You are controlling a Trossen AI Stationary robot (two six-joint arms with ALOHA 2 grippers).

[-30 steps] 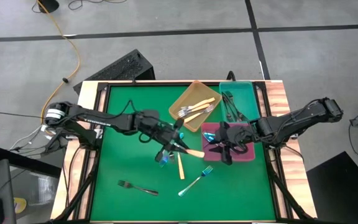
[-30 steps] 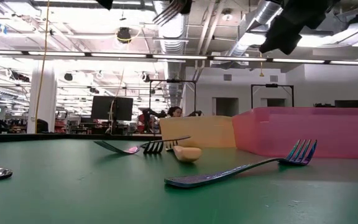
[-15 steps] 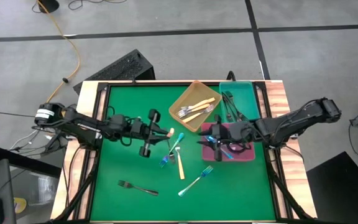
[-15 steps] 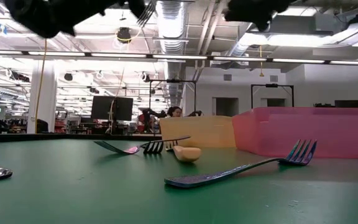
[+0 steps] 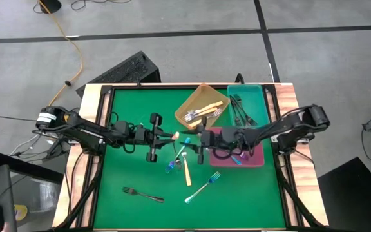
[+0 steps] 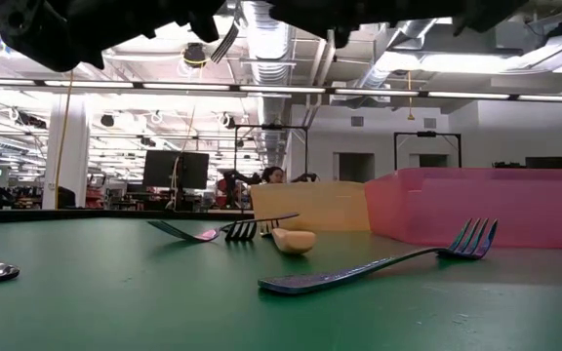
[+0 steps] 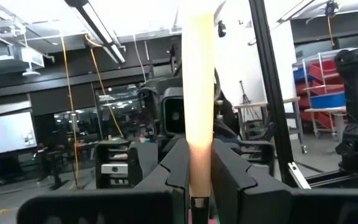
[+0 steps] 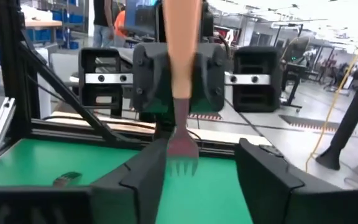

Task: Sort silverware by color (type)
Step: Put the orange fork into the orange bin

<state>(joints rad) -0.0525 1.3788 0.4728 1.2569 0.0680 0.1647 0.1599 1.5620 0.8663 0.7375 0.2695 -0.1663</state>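
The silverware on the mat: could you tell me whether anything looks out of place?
Yes. Five forks lie loose outside the trays: two black forks, two blue forks and a cream-handled fork. Another cream-handled fork is held in mid-air by the left gripper, facing the open right gripper.

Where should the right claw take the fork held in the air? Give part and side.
Grip the neck just behind the tines, coming from the side, below the left claw: the left claw holds the cream-handled fork upright by its handle, tines pointing down.
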